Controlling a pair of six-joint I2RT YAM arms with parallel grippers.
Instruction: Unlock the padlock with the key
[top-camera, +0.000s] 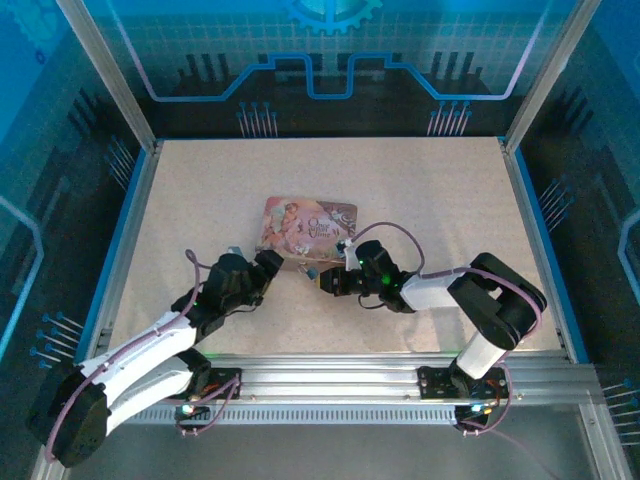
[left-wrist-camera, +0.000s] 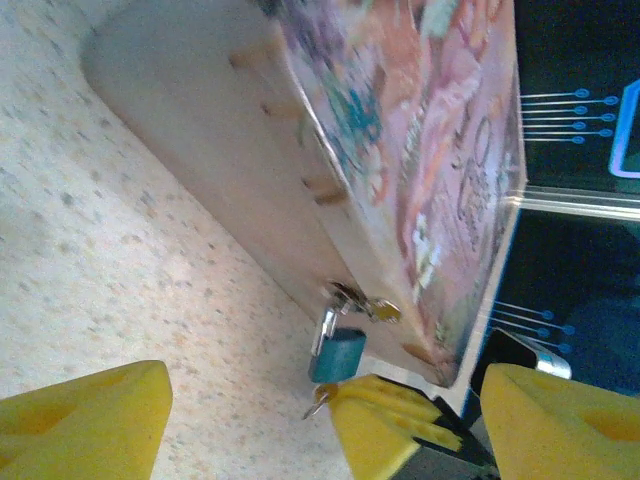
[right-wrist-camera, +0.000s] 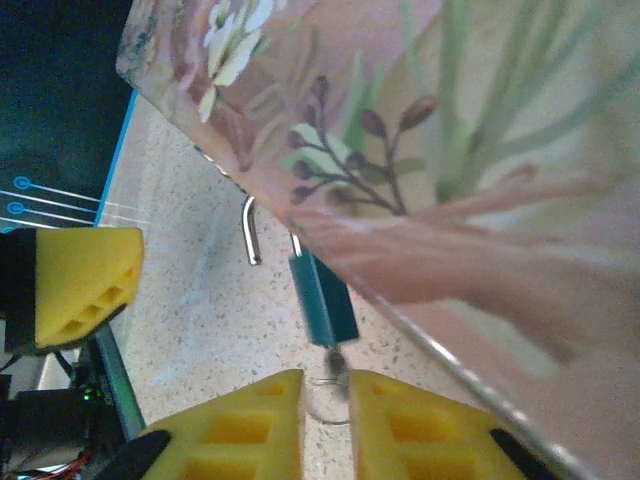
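The padlock (right-wrist-camera: 322, 298) has a small teal body and hangs from the hasp on the front edge of the pink picture tin (top-camera: 310, 225). Its silver shackle (right-wrist-camera: 250, 232) stands sprung, one leg free of the body. The key (right-wrist-camera: 335, 358) sticks out of the padlock's underside, its wire ring (right-wrist-camera: 325, 400) below it. My right gripper (right-wrist-camera: 325, 385) has its yellow fingers a narrow gap apart around the key's head, with table showing between them. My left gripper (left-wrist-camera: 322, 415) stands wide open to the left of the padlock (left-wrist-camera: 338, 355) and key (left-wrist-camera: 322, 400), touching neither.
The tin lies mid-table, and both grippers (top-camera: 272, 262) (top-camera: 325, 282) meet at its near edge, close together. The right gripper's yellow fingers (left-wrist-camera: 390, 425) are a short way beyond my left fingers. Blue-edged enclosure walls (top-camera: 530, 230) ring the speckled table (top-camera: 200, 200).
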